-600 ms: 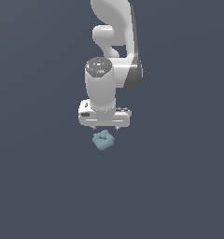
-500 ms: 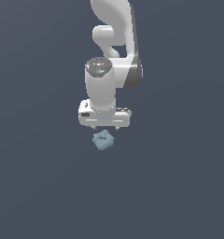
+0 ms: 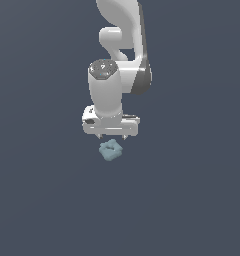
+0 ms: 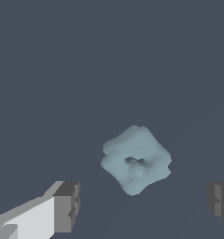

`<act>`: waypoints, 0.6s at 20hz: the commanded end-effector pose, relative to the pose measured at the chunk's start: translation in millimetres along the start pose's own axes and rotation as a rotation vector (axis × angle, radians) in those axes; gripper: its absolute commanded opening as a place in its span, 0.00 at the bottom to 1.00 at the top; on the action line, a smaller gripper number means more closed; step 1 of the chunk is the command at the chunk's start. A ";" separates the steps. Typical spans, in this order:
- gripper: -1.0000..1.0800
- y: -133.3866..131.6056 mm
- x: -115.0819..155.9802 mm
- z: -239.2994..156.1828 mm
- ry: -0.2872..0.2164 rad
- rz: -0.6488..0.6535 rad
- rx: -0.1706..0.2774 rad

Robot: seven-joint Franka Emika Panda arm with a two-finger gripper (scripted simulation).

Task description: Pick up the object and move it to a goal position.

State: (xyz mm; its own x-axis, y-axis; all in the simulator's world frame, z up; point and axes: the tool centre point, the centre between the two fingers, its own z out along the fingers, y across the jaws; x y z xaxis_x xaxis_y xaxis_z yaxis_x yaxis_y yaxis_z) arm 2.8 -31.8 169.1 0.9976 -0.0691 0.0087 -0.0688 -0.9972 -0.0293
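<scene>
The object (image 3: 110,150) is a small pale blue-grey lumpy blob with a central dimple, lying on the dark grey floor. My white gripper (image 3: 112,136) hangs just above and behind it, pointing down. In the wrist view the object (image 4: 135,159) lies ahead of the gap between my two fingertips (image 4: 67,207), nearer the middle than either side. The gripper (image 4: 144,204) is open wide and empty, with both fingers apart from the object.
The dark grey floor (image 3: 192,200) is flat and plain all around. The white arm (image 3: 123,45) rises behind the gripper to the top of the exterior view.
</scene>
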 end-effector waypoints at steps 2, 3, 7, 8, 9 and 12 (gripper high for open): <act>1.00 0.5 -0.7 3.1 0.004 0.003 -0.006; 1.00 0.8 -1.1 4.7 0.006 0.005 -0.010; 1.00 2.8 -3.3 13.8 0.018 0.015 -0.030; 1.00 3.4 -4.1 16.8 0.023 0.018 -0.036; 1.00 4.1 -5.0 20.0 0.028 0.022 -0.043; 1.00 6.2 -8.3 30.8 0.045 0.032 -0.067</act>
State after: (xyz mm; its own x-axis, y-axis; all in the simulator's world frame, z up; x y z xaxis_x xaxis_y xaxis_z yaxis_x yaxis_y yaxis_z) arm -3.8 -35.9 143.6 0.9943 -0.0964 0.0452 -0.0976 -0.9949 0.0256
